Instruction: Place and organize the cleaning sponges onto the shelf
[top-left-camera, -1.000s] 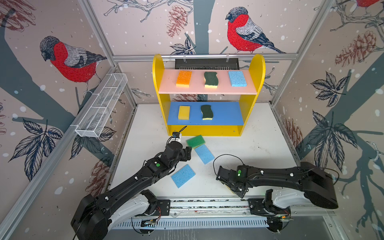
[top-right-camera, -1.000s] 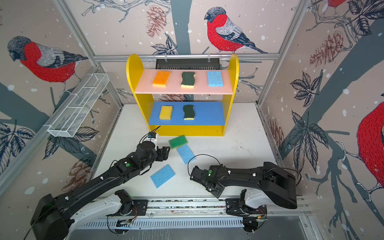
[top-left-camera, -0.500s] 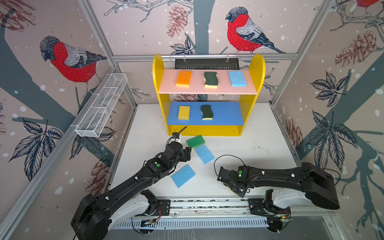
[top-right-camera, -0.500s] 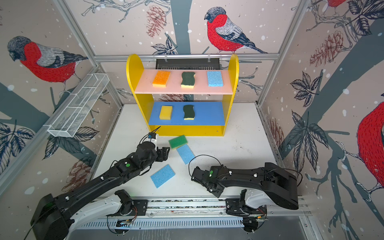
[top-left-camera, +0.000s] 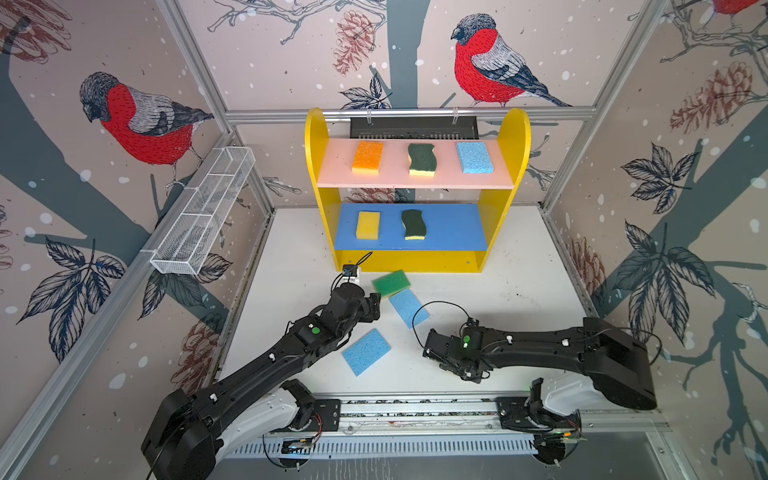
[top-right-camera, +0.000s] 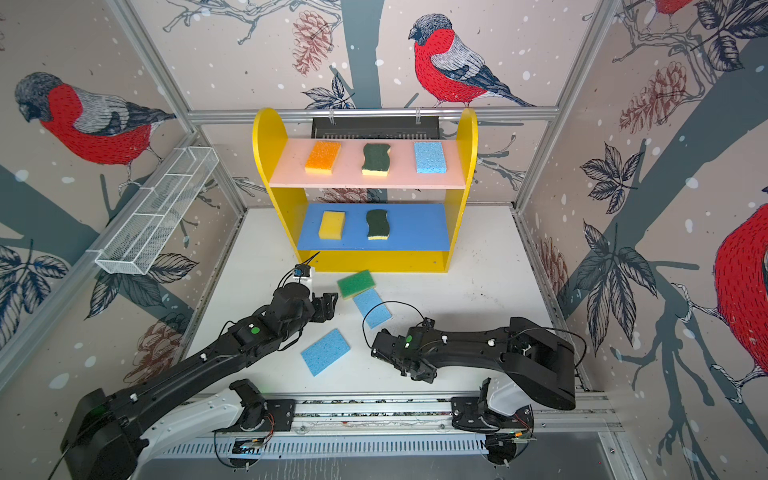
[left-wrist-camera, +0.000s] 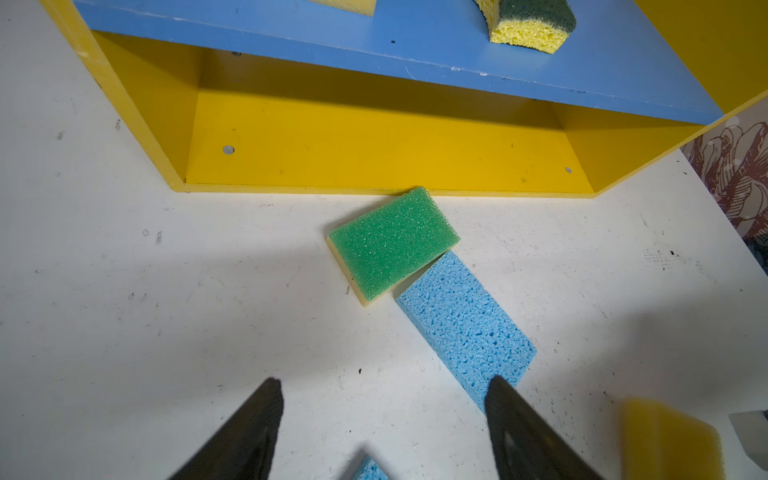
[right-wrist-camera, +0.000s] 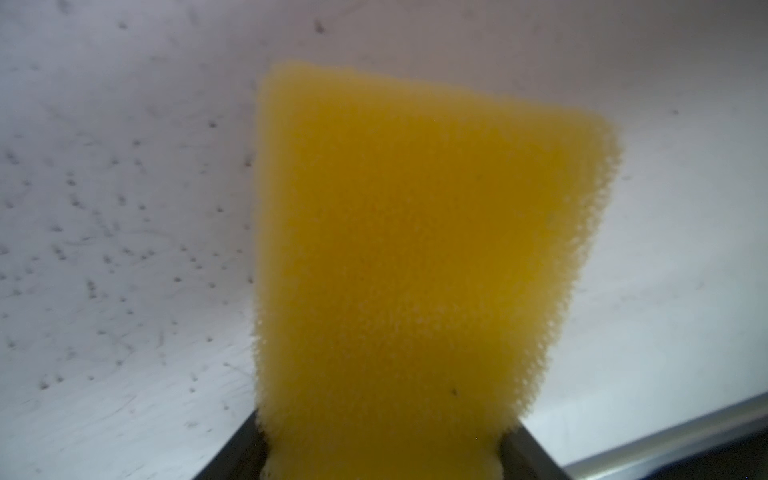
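Right pincer (right-wrist-camera: 384, 428) clamping rectangular yellow foam sponge (right-wrist-camera: 415, 249); left pincer (left-wrist-camera: 383, 380) hovering, jaws apart, empty, above white table (left-wrist-camera: 124, 332).

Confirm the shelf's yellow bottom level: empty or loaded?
Empty. The left wrist view shows the yellow base bare; the green sponge lies on the table just outside its front edge.

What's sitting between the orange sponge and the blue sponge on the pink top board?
A wavy dark-green scourer, apart from both the orange sponge and the blue sponge. Both top views show it.
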